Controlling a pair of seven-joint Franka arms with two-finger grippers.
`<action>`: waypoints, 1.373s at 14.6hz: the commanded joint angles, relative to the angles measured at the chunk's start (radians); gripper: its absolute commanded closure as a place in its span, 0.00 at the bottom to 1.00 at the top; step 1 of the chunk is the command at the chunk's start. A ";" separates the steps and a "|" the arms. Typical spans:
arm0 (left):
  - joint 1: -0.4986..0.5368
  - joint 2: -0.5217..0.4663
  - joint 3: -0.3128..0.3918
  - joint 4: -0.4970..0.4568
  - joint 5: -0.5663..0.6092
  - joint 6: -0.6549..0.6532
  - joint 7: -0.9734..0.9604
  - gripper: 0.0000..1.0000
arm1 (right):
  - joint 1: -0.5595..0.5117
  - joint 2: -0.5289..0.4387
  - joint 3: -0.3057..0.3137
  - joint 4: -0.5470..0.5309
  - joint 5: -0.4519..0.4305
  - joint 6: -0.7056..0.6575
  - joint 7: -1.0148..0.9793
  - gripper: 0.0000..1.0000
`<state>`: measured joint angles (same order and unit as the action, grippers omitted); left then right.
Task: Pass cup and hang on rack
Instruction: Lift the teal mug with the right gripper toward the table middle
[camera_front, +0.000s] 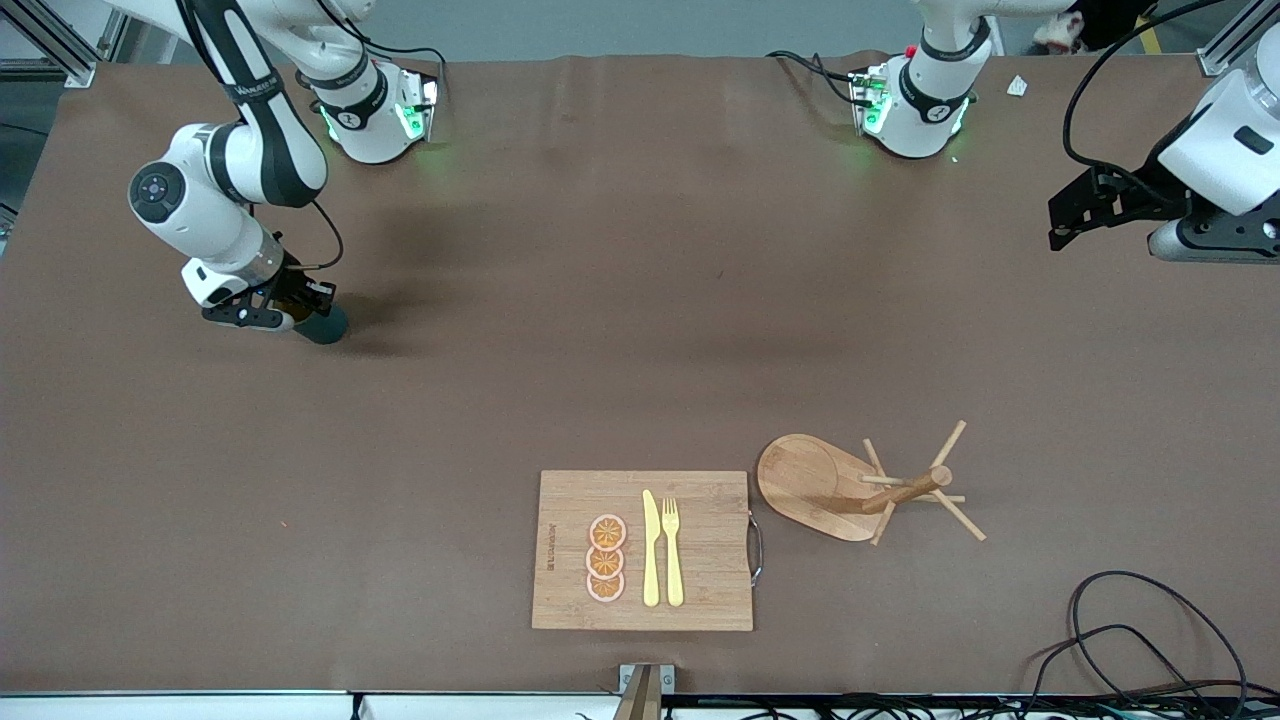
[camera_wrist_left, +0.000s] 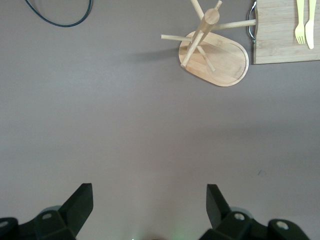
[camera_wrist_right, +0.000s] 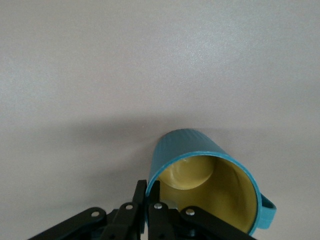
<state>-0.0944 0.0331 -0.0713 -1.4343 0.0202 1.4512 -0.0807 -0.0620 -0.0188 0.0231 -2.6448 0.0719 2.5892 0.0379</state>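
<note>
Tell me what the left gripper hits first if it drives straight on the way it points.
Probably bare table. The left gripper is open, and its wrist view shows only brown tabletop between the fingers; the rack lies off to one side of that line, though depth is hard to judge.

Cutting board (camera_front: 700, 590) bears orange slices (camera_front: 606, 558), knife (camera_front: 651, 548), fork (camera_front: 672, 550).

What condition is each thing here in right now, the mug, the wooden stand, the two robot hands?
cup: gripped at its rim by the right gripper, at the right arm's end of the table.
rack: upright, pegs bare, beside the cutting board.
left gripper: jaws open, holding nothing, waiting above bare table.
</note>
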 joint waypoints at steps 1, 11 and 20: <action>0.002 -0.001 -0.005 0.003 0.018 0.000 0.016 0.00 | 0.001 -0.018 0.012 0.032 0.022 -0.079 0.055 1.00; 0.001 0.004 -0.005 0.003 0.018 0.001 0.018 0.00 | 0.293 -0.064 0.057 0.317 0.026 -0.325 0.576 1.00; -0.002 0.018 -0.005 0.005 0.020 0.006 0.013 0.00 | 0.668 0.283 0.070 0.762 0.020 -0.370 1.302 1.00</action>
<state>-0.0945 0.0476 -0.0727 -1.4372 0.0202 1.4513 -0.0807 0.5442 0.1109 0.0983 -2.0542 0.0844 2.2445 1.2070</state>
